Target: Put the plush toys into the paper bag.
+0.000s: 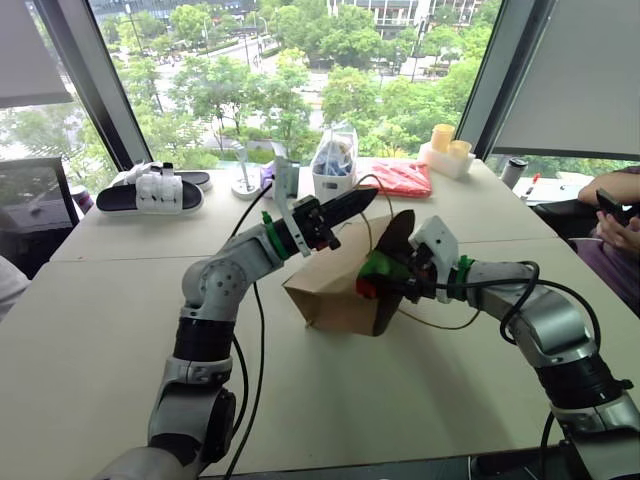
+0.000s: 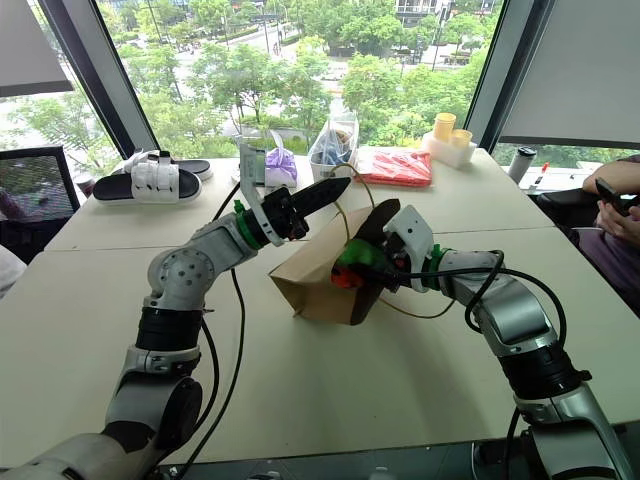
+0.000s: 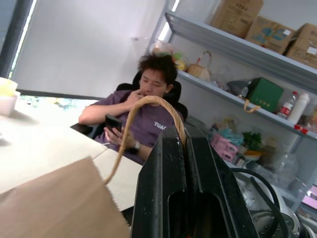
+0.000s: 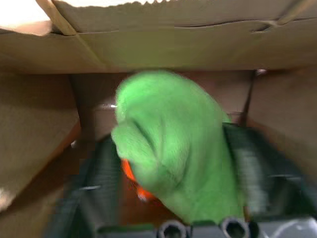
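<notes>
Green plush toy (image 4: 173, 148) between right end effector (image 1: 400, 278) fingers, at paper bag (image 1: 335, 290) mouth.

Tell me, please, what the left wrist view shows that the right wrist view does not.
Left wrist view alone: the left gripper, shut on the bag's twine handle, a seated person with a phone, and shelves with boxes. Right wrist view alone: the green plush toy between the open fingers of the right gripper, at the bag's mouth, with a bit of orange under it. Both share the paper bag.
</notes>
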`<state>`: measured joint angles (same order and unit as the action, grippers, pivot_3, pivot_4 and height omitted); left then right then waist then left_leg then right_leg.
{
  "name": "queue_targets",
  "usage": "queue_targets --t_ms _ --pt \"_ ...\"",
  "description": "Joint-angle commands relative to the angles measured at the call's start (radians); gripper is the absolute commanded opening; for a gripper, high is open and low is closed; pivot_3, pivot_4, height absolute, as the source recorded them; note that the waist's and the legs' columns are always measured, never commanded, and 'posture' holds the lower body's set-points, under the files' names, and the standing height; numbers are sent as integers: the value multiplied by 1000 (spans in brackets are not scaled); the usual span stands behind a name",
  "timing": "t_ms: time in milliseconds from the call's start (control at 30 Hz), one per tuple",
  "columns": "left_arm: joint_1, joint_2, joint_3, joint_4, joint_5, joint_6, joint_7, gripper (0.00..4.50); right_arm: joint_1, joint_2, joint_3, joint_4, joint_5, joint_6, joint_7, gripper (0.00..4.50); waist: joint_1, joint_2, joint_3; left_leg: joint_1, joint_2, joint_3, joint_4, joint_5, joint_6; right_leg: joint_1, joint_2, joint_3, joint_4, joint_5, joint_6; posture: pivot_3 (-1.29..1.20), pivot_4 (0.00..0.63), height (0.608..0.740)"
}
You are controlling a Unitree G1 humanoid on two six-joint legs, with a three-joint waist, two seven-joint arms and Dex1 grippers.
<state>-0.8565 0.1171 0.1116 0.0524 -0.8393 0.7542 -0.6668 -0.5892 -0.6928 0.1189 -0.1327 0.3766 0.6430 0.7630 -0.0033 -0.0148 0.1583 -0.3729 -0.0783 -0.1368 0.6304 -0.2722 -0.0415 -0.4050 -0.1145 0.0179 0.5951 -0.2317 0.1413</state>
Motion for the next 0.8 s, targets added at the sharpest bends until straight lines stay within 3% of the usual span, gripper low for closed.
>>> queue_targets --t_ms 33,100,300,467,600,800 --pt "-6 -8 14 -40 -15 -17 12 0 6 -12 -50 -56 7 -6 8 4442 0 0 0 0 0 0 0 0 0 0 0 0 0 0 0 0 150 740" --pt "-5 -10 13 -36 -13 -20 12 0 28 -21 -91 -97 36 21 9 4442 0 0 0 0 0 0 0 0 0 0 0 0 0 0 0 0 150 740" --pt "-2 -6 6 -14 0 -32 -3 0 203 -56 -430 -328 296 265 -50 4442 17 0 0 0 0 0 0 0 0 0 0 0 0 0 0 0 150 740" --pt "-5 -11 -3 -3 -4 -34 -20 0 349 -7 -681 -347 419 360 -157 4442 18 0 0 1 0 0 1 -3 5 2 0 0 0 0 0 0 150 740" --pt "-4 -18 -18 6 6 -40 -38 0 504 54 -771 -296 436 347 -190 4442 17 0 -1 2 0 1 0 -3 6 3 0 0 0 0 -1 0 150 740" --pt "2 -20 -22 -1 7 -40 -44 0 650 163 -799 -292 515 348 -227 4442 11 1 -2 3 1 3 0 -3 6 2 1 1 1 0 -1 0 150 740"
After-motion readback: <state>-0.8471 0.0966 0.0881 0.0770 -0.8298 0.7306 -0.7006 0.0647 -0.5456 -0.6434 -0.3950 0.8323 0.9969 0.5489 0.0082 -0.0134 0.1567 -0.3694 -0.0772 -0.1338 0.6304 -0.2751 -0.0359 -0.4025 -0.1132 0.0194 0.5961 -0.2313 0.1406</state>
